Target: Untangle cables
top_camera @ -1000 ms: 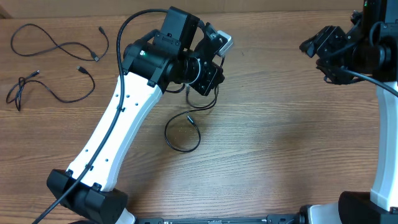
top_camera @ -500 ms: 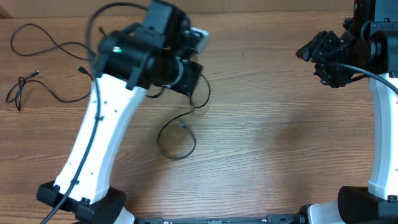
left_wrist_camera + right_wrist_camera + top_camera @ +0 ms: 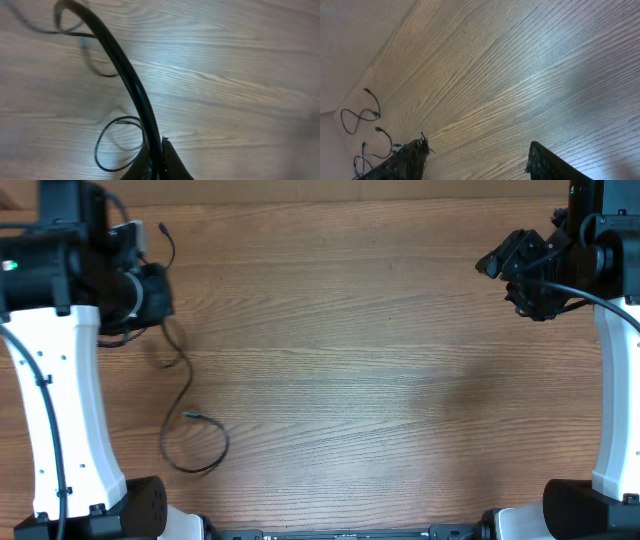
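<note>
Left gripper [image 3: 161, 162] is clamped on one cable [image 3: 187, 385], which trails down from it to a loose loop on the table [image 3: 400, 380], over at the left side. Right gripper [image 3: 475, 160] hangs spread wide, holding nothing. The cable looks light and floppy (it'll sag and swing), so I'd take it near a plug, not mid-loop. Two more cords [image 3: 357, 117] lie at the far left.

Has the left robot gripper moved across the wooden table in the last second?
Yes. The left gripper swept left, from the wooden table's top middle to its left edge, dragging the thin black cable.
</note>
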You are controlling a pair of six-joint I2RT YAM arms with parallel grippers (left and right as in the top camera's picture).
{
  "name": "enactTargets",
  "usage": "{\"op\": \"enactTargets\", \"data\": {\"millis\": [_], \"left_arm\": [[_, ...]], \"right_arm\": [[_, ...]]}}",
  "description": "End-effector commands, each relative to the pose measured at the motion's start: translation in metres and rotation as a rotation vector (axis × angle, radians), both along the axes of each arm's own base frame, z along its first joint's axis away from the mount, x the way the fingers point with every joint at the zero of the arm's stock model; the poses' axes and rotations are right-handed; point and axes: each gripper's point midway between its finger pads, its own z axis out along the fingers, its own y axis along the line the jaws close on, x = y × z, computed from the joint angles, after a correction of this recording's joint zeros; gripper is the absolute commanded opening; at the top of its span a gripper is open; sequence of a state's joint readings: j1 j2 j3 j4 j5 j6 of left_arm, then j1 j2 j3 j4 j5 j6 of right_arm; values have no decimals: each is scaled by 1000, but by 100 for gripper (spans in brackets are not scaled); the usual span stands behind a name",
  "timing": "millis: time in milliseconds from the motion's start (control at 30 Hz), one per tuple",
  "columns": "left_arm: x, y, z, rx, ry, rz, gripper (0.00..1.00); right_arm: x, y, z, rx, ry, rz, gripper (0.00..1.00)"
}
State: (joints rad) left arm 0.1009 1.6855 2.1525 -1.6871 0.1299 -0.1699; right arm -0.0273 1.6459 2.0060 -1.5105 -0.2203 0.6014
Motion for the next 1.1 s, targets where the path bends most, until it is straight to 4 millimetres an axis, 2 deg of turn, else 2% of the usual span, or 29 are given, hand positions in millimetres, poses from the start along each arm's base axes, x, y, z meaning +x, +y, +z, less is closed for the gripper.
{"op": "enactTargets", "data": {"millis": [0,200,300,367,433,467,533,600,667,833,967,1067], "left_arm": [[-9,29,2,13,-2,100,4],[-17,57,-9,16,38,166,4],[-15,55,-12,-10,28,111,4],[-8,30,-6,-100,-34,-87,4],[-5,-15,13,-265,-170,-379,4],[-4,-30,23,-331,-230,-458,4],[-4,-46,35,-396,-303,-547,4],[-4,-49,37,-395,-326,-588,4],[-4,-43,31,-356,-301,-575,4],[-9,-14,-5,-235,-124,-439,4],[-15,-15,-34,-259,-56,-479,4],[-15,-2,-63,-200,13,-461,4]], "right_arm": [[1,-2,-1,-13,-3,1,65],[2,-2,0,-13,-8,1,65],[3,-2,0,-14,-15,1,65],[5,-2,1,-14,-22,1,65],[7,-2,2,-14,-30,1,65],[7,-2,2,-14,-33,1,65],[7,-2,2,-14,-33,1,65],[7,-2,2,-14,-29,1,65],[5,-2,1,-14,-23,1,65],[4,-2,1,-14,-17,1,65],[7,-2,2,-14,-29,1,65],[8,-2,2,-14,-32,1,65]]}}
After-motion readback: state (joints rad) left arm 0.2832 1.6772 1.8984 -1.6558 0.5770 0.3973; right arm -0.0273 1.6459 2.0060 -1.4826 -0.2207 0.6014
